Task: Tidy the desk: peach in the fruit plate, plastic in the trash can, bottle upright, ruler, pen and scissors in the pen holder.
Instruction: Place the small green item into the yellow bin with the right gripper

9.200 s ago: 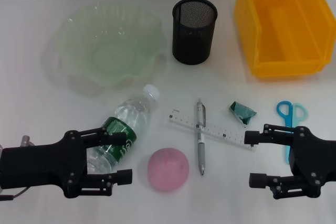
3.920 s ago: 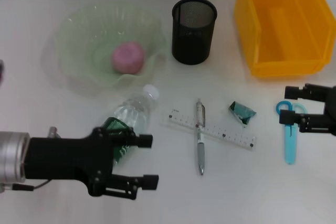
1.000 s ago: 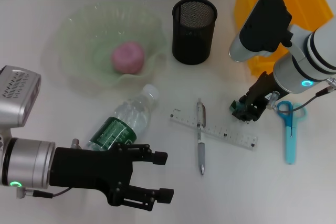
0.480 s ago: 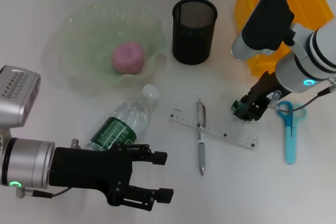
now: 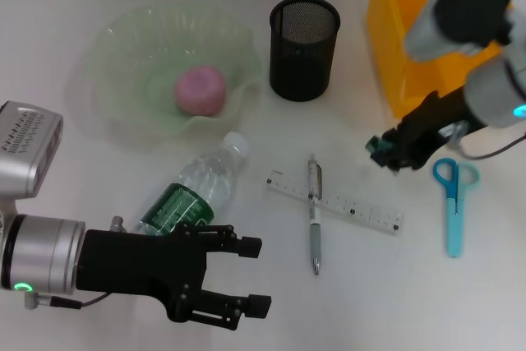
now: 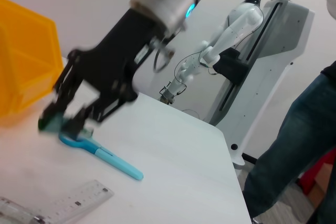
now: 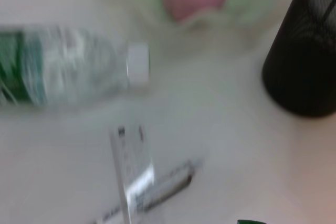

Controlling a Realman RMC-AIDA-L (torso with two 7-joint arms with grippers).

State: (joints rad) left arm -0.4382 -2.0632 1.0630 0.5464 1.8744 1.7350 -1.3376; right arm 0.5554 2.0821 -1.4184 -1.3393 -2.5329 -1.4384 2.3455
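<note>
The right gripper point(image 5: 386, 152) hangs just above the worktop point(image 5: 49, 154), its fingers pinched shut on the green plastic scrap point(image 5: 380, 150), which is lifted clear of the surface. The yellow trash bin point(image 5: 394, 63) stands immediately to the far right of the scrap, its near wall just beyond the gripper, so the coming move looks like a short lift up and over that wall, then a release inside. The right arm is by far the nearer one for this.

The left gripper point(image 5: 238, 277) waits at the near left with its fingers spread open and empty, just near of the water bottle point(image 5: 193, 191). The bottle lies on its side, its long axis running from near left to far right, white cap toward the green fruit plate point(image 5: 107, 55). The peach point(image 5: 200, 90) already sits in that plate. The ruler point(image 5: 362, 213) and the pen point(image 5: 313, 219) lie crossed mid-worktop, the scissors point(image 5: 450, 211) lie on the right, and the black mesh pen holder point(image 5: 304, 39) stands at the far middle.

The left wrist view shows from the side what the head view cannot: the scrap point(image 6: 50, 123) held off the worktop, above the scissors' handle point(image 6: 73, 141). The right wrist view shows none of its own fingers, but the bottle, the peach in the plate, the ruler, the pen and the pen holder.
</note>
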